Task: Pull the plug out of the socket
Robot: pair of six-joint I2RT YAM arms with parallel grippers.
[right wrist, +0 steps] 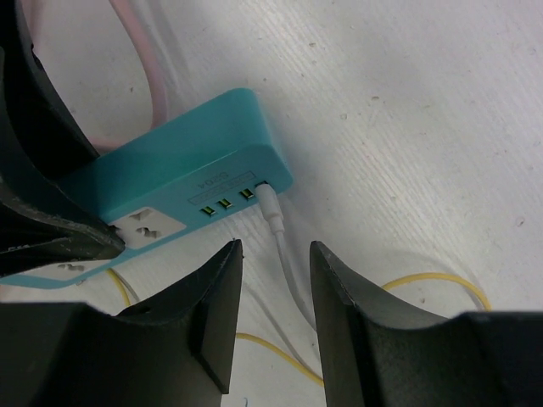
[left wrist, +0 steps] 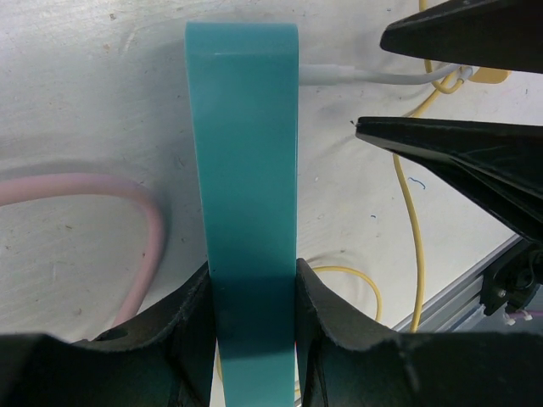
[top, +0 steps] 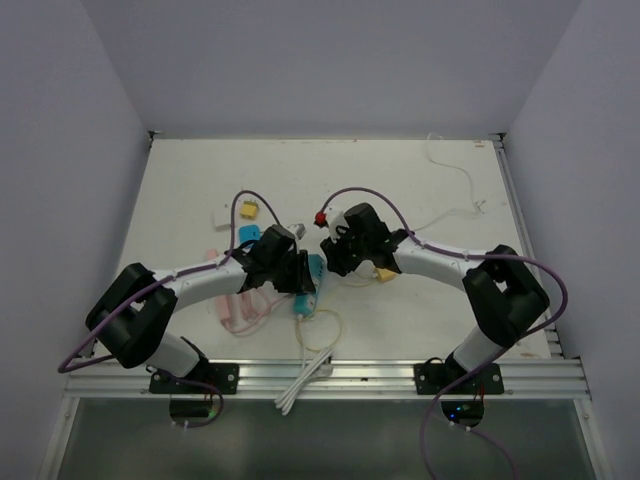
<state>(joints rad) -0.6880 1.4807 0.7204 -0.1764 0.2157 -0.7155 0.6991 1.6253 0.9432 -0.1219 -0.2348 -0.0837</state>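
My left gripper [left wrist: 253,284] is shut on the sides of the teal socket strip [left wrist: 244,153], which lies on the white table at centre [top: 308,285]. In the right wrist view a white USB plug [right wrist: 270,203] sits in the end port of the socket strip [right wrist: 178,170], and its white cable runs back between my fingers. The right gripper [right wrist: 276,250] stands open astride that cable just behind the plug, with a gap on each side. From the left wrist its black fingers [left wrist: 458,144] show at the right.
A pink power strip [top: 235,300] and its pink cable [left wrist: 102,186] lie left of the socket. Thin yellow cable [right wrist: 441,284] loops underneath. A white cable bundle [top: 305,375] hangs over the front rail [top: 380,378]. Small adapters [top: 222,217] lie farther back.
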